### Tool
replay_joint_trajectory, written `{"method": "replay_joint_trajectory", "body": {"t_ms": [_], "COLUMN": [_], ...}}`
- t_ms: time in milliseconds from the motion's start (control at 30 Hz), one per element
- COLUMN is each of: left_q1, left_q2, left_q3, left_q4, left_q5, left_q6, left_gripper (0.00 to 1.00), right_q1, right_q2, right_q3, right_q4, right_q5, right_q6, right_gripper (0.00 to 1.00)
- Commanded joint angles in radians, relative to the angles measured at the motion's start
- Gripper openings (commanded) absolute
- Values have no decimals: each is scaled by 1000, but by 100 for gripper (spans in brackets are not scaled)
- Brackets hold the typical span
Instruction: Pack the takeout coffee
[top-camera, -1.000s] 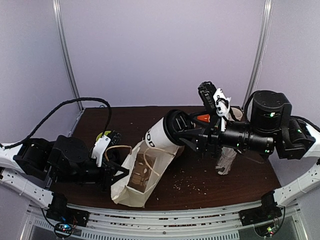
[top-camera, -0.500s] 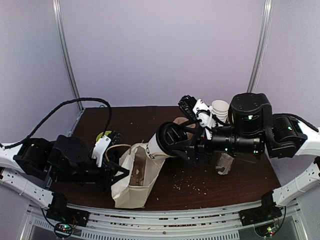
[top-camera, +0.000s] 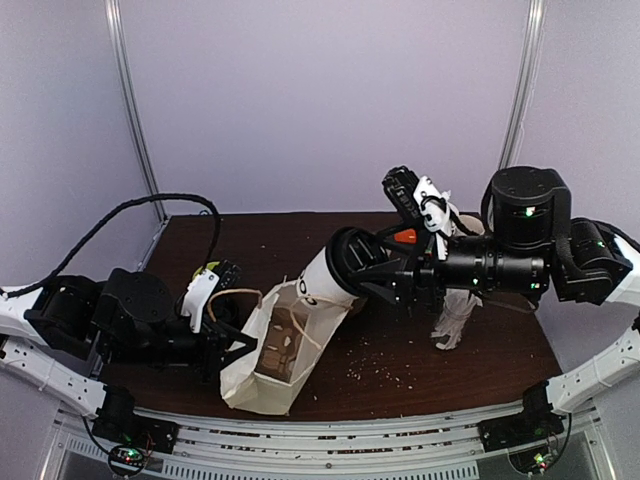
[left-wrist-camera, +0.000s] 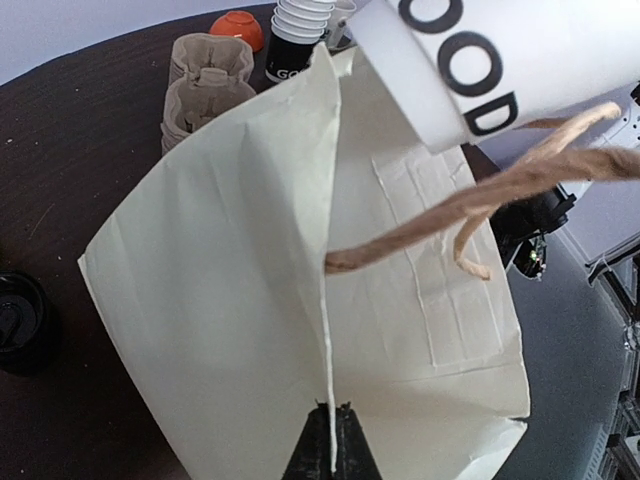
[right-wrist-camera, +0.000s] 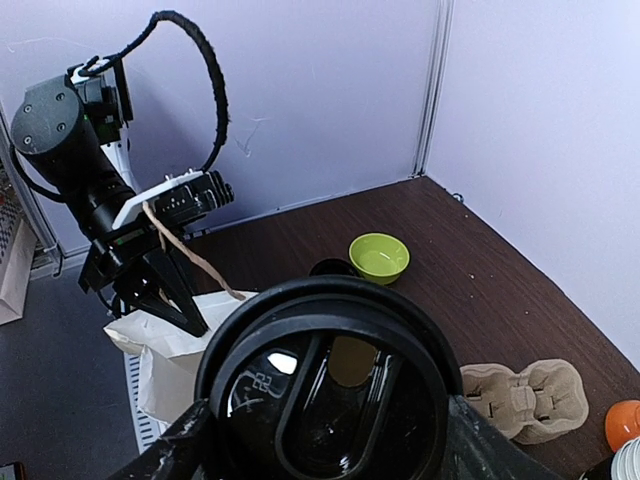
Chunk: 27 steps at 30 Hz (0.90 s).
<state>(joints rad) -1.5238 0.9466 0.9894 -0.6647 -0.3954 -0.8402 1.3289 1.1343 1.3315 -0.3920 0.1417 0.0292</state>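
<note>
Pinched the rim of the paper bag flat between the left fingers, fully closed on the paper, evidently to prop the mouth open and steady. Gripped the takeout coffee by its black-lidded end in the right fingers, spread wide round it, and tilted it base-first at the bag. Hung in the air with the base just over the bag's upper rim, not yet inside. Looked angled that way to slide in past the twine handle looped just beneath. Stood on a dark brown desk sprinkled with crumbs, a green bowl and a pulp cup carrier well apart, pale lilac walls and metal posts behind.
</note>
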Motion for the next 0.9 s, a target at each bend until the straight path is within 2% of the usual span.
{"method": "replay_joint_trajectory", "body": {"t_ms": [0, 533, 867], "left_q1": [4, 4, 4], "left_q2": [-4, 3, 13], "left_q3": [3, 11, 19], "left_q4": [19, 20, 31], "left_q5": [7, 16, 22], "left_q6": [4, -11, 3], "left_gripper": [0, 0, 0], "right_q1": [-5, -15, -18], "right_q2": [-22, -4, 86], "right_q3": [36, 62, 10], "right_q4": [-20, -75, -30], "right_q5": [-59, -255, -240], "right_q6": [21, 69, 25], "right_gripper": [46, 46, 44]}}
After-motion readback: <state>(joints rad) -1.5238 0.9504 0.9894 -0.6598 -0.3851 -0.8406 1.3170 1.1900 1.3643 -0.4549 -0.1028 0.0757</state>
